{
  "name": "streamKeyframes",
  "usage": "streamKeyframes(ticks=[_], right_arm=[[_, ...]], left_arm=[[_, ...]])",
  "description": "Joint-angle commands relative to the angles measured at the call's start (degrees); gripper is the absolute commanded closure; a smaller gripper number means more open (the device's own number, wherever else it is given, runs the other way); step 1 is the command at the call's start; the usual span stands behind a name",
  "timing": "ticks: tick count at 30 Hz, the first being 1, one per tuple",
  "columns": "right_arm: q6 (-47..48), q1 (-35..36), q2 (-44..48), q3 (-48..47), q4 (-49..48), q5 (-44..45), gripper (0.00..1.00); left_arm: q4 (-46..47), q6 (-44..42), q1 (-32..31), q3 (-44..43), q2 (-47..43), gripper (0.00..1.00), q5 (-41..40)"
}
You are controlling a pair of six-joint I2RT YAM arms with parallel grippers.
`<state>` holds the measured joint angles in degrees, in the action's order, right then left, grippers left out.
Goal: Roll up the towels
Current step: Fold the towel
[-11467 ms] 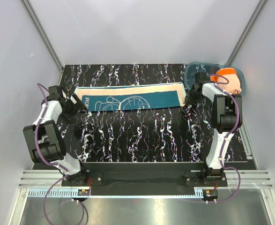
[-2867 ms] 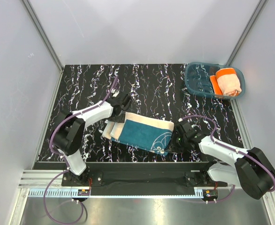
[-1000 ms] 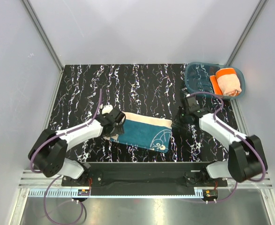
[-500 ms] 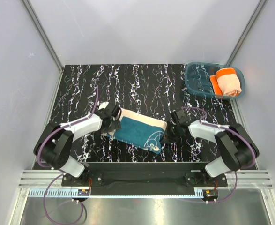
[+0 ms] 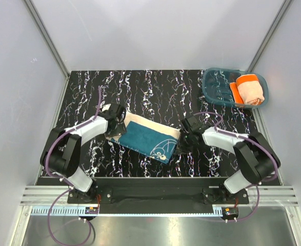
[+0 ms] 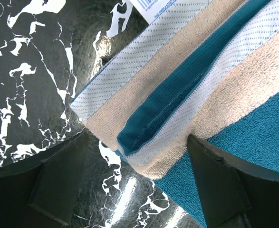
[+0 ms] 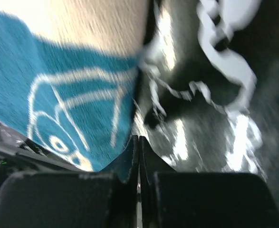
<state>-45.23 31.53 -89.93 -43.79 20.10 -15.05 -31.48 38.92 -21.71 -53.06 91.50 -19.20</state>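
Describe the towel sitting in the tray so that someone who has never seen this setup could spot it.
On the black marbled table, look to the far right corner, where a translucent blue tray sits. The orange towel lies bundled inside it, cream back showing. The only other towel, the teal towel, lies folded out on the table.

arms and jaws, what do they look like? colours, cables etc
Both the left arm and the right arm have white links between chunky black joint housings. A thin purple cable loops loosely along each. The jaws are plain, dark and blocky, with no visible markings.
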Motion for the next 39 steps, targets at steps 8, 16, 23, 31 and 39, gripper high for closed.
streamKeyframes(ticks=[8,16,23,31,39], right_arm=[[0.2,6.3,11.0,-4.1,6.5,3.8,1.0],[-1.9,10.5,0.8,-5.5,-2.1,-0.1,1.0],[-5.5,11.9,-2.1,-2.1,-1.3,3.8,1.0],[-3.1,11.9,3.3,-5.1,2.1,4.6,1.0],[-1.2,11.5,14.2,-16.4,23.4,23.4,0.03]], left_arm=[[-4.2,-1.8,-0.5,-2.8,-7.6,0.11,-3.7],[-7.1,-4.6,-6.7,-5.4,-12.4,0.09,-3.9],[-11.4,-3.8,-16.2,-8.5,-15.5,0.07,-9.7],[-4.1,-4.5,-23.4,-9.3,-26.3,0.01,-15.8],[13.7,-14.7,-24.4,-0.7,-32.3,0.01,2.0]])
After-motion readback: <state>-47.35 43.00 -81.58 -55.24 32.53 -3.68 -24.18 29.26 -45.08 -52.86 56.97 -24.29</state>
